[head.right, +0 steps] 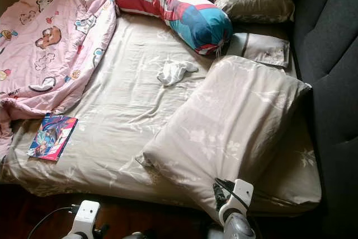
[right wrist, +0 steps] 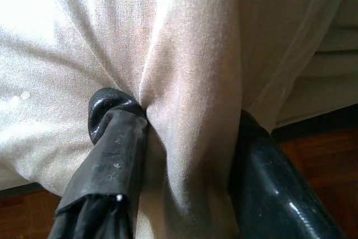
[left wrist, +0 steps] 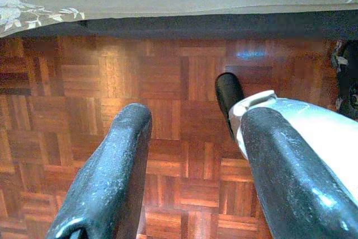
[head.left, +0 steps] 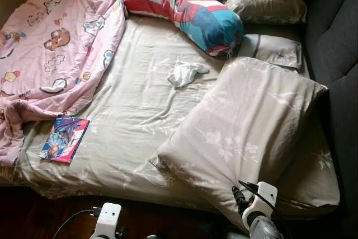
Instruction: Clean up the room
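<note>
Your right gripper [right wrist: 184, 155] clenched on pillow [head.left: 251, 127] corner: soft, light, floppy; grip bunched fabric. Left gripper [left wrist: 193, 166] released.

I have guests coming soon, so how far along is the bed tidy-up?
Early. Nothing looks finished yet. In hand: the right gripper pinches a fold of the big beige pillow at the bed's near edge. Left: the white cloth, magazine, rumpled pink blanket and striped bolster. The left gripper hangs open over the floor.

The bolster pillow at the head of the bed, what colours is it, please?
The bolster pillow has red, white and blue stripes; left eye view.
</note>
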Available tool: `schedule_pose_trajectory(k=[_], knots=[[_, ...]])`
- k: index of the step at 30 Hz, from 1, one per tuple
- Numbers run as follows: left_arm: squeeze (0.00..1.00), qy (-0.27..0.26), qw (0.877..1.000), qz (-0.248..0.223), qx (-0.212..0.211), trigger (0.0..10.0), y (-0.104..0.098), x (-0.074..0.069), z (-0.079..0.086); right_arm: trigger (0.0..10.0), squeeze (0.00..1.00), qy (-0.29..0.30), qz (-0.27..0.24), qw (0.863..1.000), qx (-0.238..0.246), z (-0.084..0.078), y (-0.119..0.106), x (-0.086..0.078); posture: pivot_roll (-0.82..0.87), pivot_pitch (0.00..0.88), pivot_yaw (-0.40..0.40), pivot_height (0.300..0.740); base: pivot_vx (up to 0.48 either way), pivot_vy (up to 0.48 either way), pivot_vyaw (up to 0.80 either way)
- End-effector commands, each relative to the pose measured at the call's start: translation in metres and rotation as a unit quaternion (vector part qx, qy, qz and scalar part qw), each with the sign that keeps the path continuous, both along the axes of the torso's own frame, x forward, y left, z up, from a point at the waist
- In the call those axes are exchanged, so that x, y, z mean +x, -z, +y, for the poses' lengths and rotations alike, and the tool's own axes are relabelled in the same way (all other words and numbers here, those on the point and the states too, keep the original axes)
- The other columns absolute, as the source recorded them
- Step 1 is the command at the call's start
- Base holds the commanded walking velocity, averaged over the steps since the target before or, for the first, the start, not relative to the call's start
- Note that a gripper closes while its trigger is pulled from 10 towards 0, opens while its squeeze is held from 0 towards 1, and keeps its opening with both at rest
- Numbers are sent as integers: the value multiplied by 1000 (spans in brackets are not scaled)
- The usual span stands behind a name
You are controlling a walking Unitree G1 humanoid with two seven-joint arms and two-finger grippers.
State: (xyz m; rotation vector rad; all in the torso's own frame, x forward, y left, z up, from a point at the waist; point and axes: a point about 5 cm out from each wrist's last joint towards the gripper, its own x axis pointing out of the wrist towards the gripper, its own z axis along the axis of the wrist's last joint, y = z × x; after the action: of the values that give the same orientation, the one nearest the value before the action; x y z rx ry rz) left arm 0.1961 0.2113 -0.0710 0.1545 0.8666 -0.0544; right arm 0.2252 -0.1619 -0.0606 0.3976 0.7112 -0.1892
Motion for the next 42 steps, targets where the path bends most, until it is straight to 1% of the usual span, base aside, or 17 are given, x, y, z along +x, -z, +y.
schedule_pose_trajectory(k=[1, 8, 14, 16, 17, 20, 24, 26, 28, 29, 31, 35, 36, 37, 38, 39, 42], knots=[[0, -6, 1000, 25, 5, 10000, 5, -12, 7, 0, 0, -7, 48, 999, 15, 11, 14, -22, -22, 208, 143, 740, 0, 0, 0], [0, -7, 1000, 25, 7, 10000, 5, -11, 7, 0, 0, -10, 47, 999, 11, 11, 14, -20, -29, 187, 138, 740, 0, 0, 0], [0, -8, 1000, 27, 5, 10000, 6, -11, 4, 0, 0, 0, 50, 999, -6, 3, 14, -21, -37, 180, 134, 740, 0, 0, 0], [0, -9, 1000, 26, 5, 10000, 6, -11, 4, 0, 0, 25, 36, 999, -19, -8, 9, -15, -54, 184, 136, 740, 0, 0, 0], [0, -9, 1000, 26, 5, 10000, 6, -11, 4, 0, 0, 25, 36, 999, -19, -8, 9, -15, -54, 184, 136, 740, 0, 0, 0], [0, -9, 1000, 27, 4, 10000, 6, -10, 3, 0, 0, 55, 12, 998, -31, -21, 1, -4, -65, 187, 135, 740, 0, 0, 0], [0, -6, 1000, 26, 3, 10000, 6, -8, 0, 0, 0, 99, -56, 991, -76, -52, -27, 26, -88, 190, 134, 740, 0, 0, 0], [0, -6, 1000, 26, 3, 10000, 5, -8, 0, 0, 0, 112, -72, 988, -78, -59, -34, 32, -90, 190, 134, 740, 0, 0, 0], [0, -6, 1000, 26, 3, 10000, 5, -8, 0, 0, 0, 121, -80, 984, -100, -68, -41, 37, -94, 190, 134, 740, 0, 0, 0], [0, -7, 1000, 24, 4, 10000, 5, -7, 0, 0, 0, 146, -91, 977, -123, -85, -52, 43, -97, 189, 133, 740, 0, 0, 0], [0, -8, 1000, 24, 4, 10000, 5, -7, 0, 0, 0, 177, -107, 968, -145, -105, -66, 49, -101, 189, 131, 740, 0, 0, 0], [0, -11, 1000, 26, 5, 10000, 5, -7, 0, 0, 0, 213, -119, 951, -189, -133, -85, 53, -108, 191, 127, 740, 0, 0, 0], [0, -13, 1000, 26, 5, 10000, 5, -7, 0, 0, 0, 237, -125, 939, -213, -149, -96, 53, -110, 190, 126, 740, 0, 0, 0], [0, -13, 1000, 26, 5, 10000, 5, -7, 0, 0, 0, 248, -129, 934, -223, -156, -101, 53, -110, 190, 126, 740, 0, 0, 0], [0, -13, 1000, 27, 4, 10000, 5, -7, 0, 0, 0, 266, -143, 923, -238, -168, -111, 53, -110, 190, 126, 740, 0, 0, 0], [0, -13, 1000, 27, 4, 10000, 5, -7, 0, 0, 0, 272, -151, 918, -244, -172, -116, 53, -116, 191, 124, 740, 0, 0, 0], [0, -14, 1000, 26, 4, 10000, 5, -6, 0, 0, 0, 316, -184, 883, -294, -203, -146, 49, -128, 190, 122, 740, 0, 0, 0]])
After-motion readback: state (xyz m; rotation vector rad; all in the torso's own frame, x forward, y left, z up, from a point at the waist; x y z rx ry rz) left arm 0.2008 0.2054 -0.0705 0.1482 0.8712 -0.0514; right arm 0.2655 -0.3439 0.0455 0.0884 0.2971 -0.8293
